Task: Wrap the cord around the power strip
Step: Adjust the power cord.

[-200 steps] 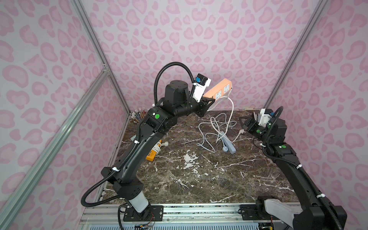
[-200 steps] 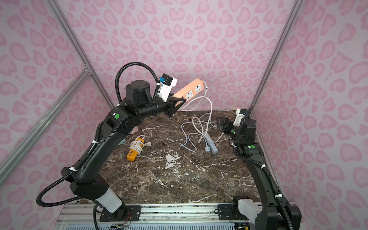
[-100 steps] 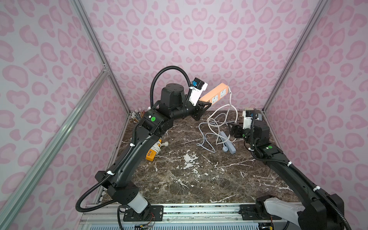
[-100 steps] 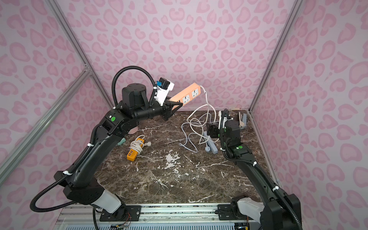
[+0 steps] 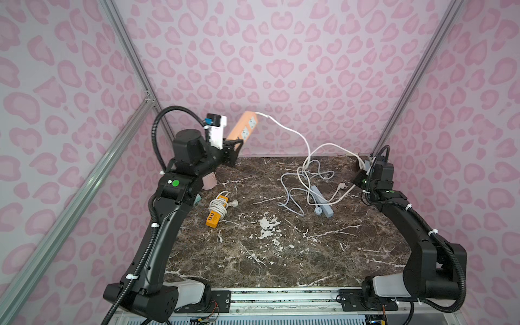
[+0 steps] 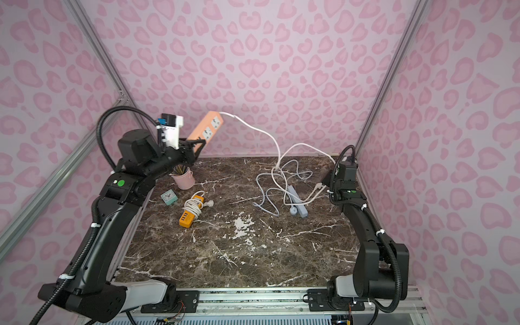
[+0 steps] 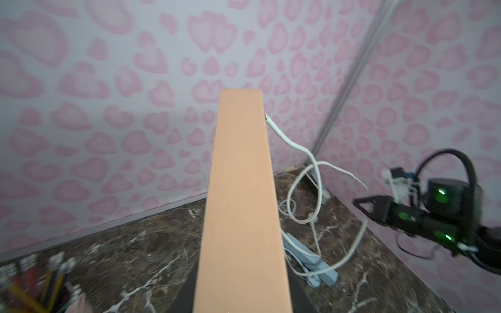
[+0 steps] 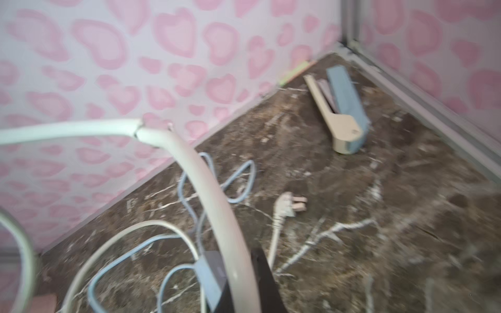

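Right gripper (image 5: 361, 168), wide a second ago, is now pinching the cord (image 8: 211, 189) at 2 o'clock. Left gripper (image 5: 234, 144) is clamping the power strip (image 5: 244, 126) aloft at 11 o'clock. Wrapping's likely starting.

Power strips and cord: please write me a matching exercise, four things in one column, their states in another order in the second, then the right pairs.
1. peach power strip
2. yellow power strip
3. blue-grey power strip
4. white cord

A. lying on the table, grey cord loose
B. held up by the left gripper
C. lying flat, beige cord wound around it
D. pinched in the right gripper

Pairs: 1-B, 2-C, 3-A, 4-D
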{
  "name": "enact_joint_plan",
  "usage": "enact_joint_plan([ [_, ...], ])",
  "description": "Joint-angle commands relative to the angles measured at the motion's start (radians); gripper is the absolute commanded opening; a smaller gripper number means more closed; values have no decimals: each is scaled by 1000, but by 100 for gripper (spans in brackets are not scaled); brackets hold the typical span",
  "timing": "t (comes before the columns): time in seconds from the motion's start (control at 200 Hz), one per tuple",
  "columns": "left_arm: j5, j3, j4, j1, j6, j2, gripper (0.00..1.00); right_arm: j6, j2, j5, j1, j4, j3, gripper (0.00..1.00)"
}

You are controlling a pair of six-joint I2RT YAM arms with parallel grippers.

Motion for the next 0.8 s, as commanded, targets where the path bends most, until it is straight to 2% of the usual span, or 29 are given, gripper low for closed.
enact_joint_plan([
  [0.0,-9,-44,208,87,-101,-42,3,54,-16,41,-57,-106,-48,4],
  [0.05,18,-43,214,89,-98,-31,3,43,-21,38,-71,-109,-79,5],
  [0.17,217,-86,325,44,-140,4,3,-10,-23,-29,-55,-109,-109,12],
  [0.205,229,-83,330,9,-121,16,3,-25,-20,-17,-38,-123,-108,19],
  [0.295,261,-53,310,-76,-63,53,3,-82,-22,67,6,-176,-90,47],
  [0.405,282,-4,276,-138,-15,87,3,-159,-70,209,90,-191,-65,66],
  [0.48,291,27,254,-159,7,102,3,-230,-109,253,161,-158,-49,72],
  [0.505,292,35,250,-163,8,106,3,-254,-122,243,187,-134,-47,73],
  [0.635,301,67,250,-179,4,116,3,-353,-196,30,343,114,-96,79],
  [0.705,305,82,250,-193,-1,122,3,-347,-221,-38,413,288,-134,83],
  [0.795,303,87,250,-205,-8,124,3,-303,-207,-67,460,476,-149,84],
])
